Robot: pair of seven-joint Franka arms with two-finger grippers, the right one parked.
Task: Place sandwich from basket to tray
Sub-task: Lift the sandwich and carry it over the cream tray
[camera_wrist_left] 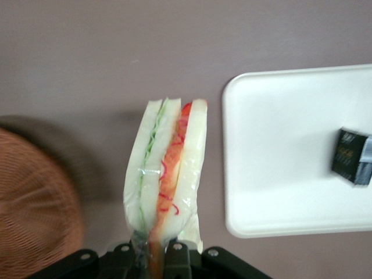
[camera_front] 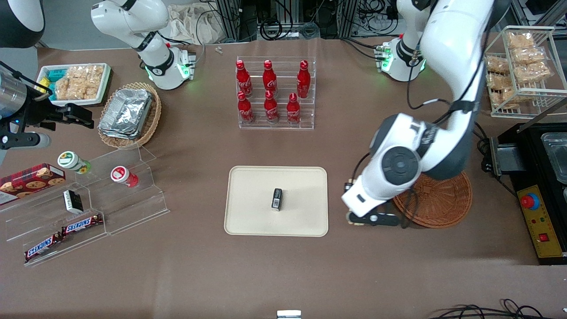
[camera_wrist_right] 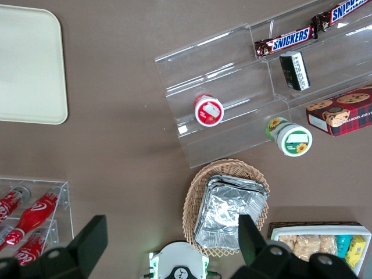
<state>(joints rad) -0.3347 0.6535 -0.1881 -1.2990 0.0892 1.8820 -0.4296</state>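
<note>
My left gripper [camera_wrist_left: 158,259] is shut on the narrow end of the sandwich [camera_wrist_left: 168,168], a plastic-wrapped wedge of pale bread with a red, orange and green filling. It hangs above bare table between the round reddish-brown wicker basket [camera_wrist_left: 35,203] and the cream tray [camera_wrist_left: 279,174]. A small black object [camera_wrist_left: 351,157] lies on the tray. In the front view the gripper [camera_front: 372,218] sits just off the basket [camera_front: 443,204], on the side toward the tray [camera_front: 252,195]. The arm hides the sandwich there.
A clear rack of red cola bottles [camera_front: 274,93] stands farther from the front camera than the tray. Toward the parked arm's end are acrylic steps with Snickers bars [camera_front: 82,223] and a tan basket of foil containers [camera_front: 128,113]. A black box with a red button [camera_front: 530,201] flanks the round basket.
</note>
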